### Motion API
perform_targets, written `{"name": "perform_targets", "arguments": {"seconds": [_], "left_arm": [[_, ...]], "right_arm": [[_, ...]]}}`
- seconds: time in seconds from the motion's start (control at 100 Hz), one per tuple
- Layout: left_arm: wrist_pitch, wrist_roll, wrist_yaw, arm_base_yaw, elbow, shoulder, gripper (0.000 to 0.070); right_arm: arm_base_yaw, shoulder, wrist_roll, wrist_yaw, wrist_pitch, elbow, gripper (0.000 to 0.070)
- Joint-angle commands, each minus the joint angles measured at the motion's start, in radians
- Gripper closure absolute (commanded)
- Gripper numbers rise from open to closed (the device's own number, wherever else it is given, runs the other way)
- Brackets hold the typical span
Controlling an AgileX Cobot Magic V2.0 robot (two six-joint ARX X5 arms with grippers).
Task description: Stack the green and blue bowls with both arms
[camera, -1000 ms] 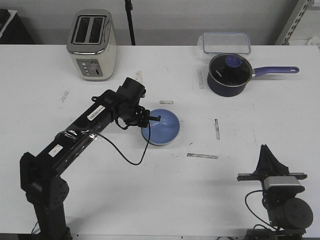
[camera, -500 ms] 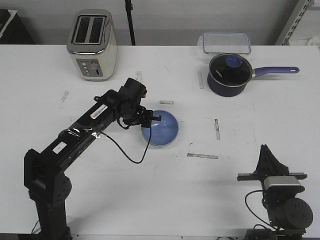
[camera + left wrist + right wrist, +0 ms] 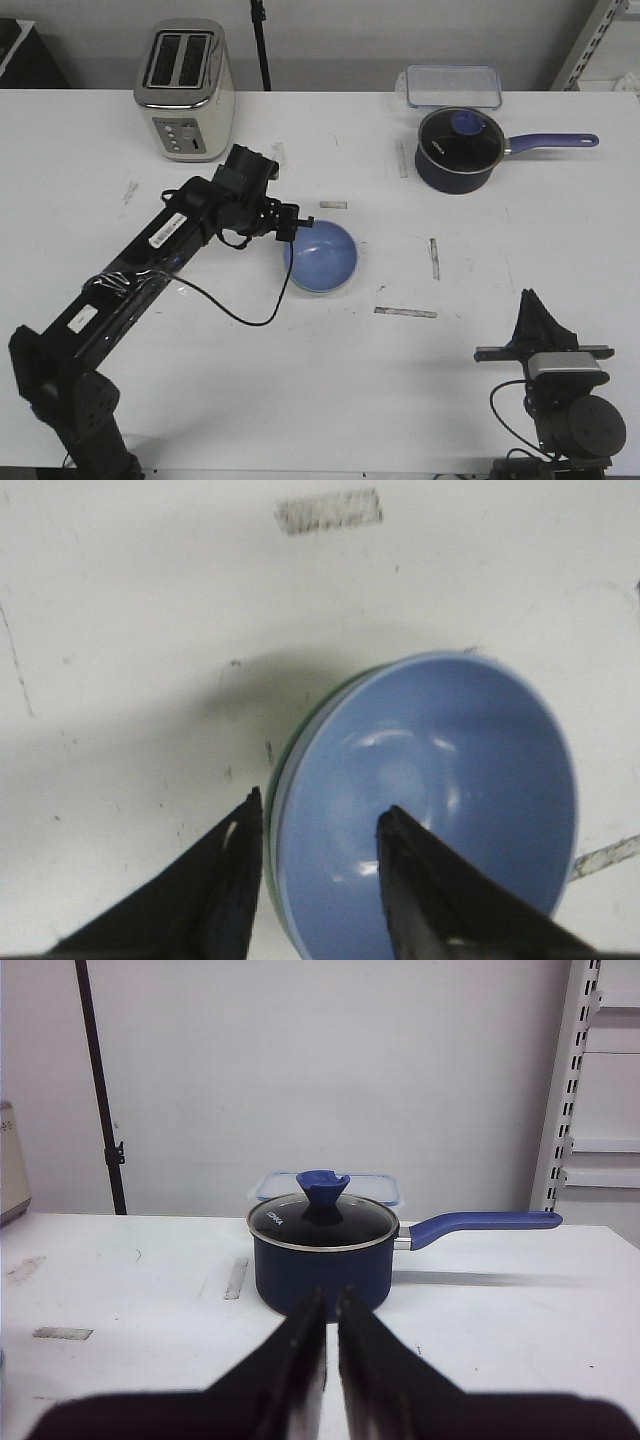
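The blue bowl (image 3: 321, 258) sits nested inside the green bowl, of which only a thin pale rim (image 3: 282, 772) shows along the blue bowl's edge in the left wrist view. The stack rests on the white table near its middle. My left gripper (image 3: 298, 223) is open at the stack's left rim. In the left wrist view one finger (image 3: 235, 865) is outside the rim and the other over the blue bowl (image 3: 450, 790), with nothing clamped between them. My right gripper (image 3: 530, 301) is parked at the front right, shut and empty (image 3: 331, 1296), far from the bowls.
A toaster (image 3: 184, 90) stands at the back left. A dark navy saucepan (image 3: 458, 150) with a lid and long handle is at the back right, with a clear lidded container (image 3: 452, 86) behind it. Grey tape strips (image 3: 405, 312) mark the table.
My left arm has risen a little and opened its gripper, which is still at the bowls' left rim. The stacked bowls stay in place. The right arm has not moved.
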Motion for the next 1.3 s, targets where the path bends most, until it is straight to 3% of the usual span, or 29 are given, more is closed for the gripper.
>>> {"name": "perform_targets", "arguments": {"seconds": [0.0,0.37,0.51,0.6,0.69,0.9,1.29], "left_arm": [[0.036,-0.001,0.003,0.007,-0.024,-0.024,0.0454],[0.607,0.006,0.002,0.082,-0.507,-0.362,0.0471],[0.871,0.007,0.002,0.158,-0.741,-0.517,0.0661],[0.998,0.008,0.002,0.216,-0.873,-0.607,0.0665],[1.027,0.044,-0.002,0.267,-0.958,-0.684,0.0688],[1.053,0.241,-0.091,0.371,-1.141,-0.875,0.0699],[1.174,0.261,-0.093,0.518,-1.500,-1.284,0.0699]], "right_arm": [[0.000,-0.002,-0.002,0.000,0.013,0.000,0.0688],[0.000,-0.002,-0.002,0.000,0.013,0.000,0.0688],[0.000,-0.002,-0.002,0.000,0.013,0.000,0.0688],[0.000,-0.002,-0.002,0.000,0.013,0.000,0.0688],[0.000,-0.002,-0.002,0.000,0.013,0.000,0.0688],[0.000,-0.002,-0.002,0.000,0.013,0.000,0.0688],[0.000,-0.002,-0.002,0.000,0.013,0.000,0.0688]]}}
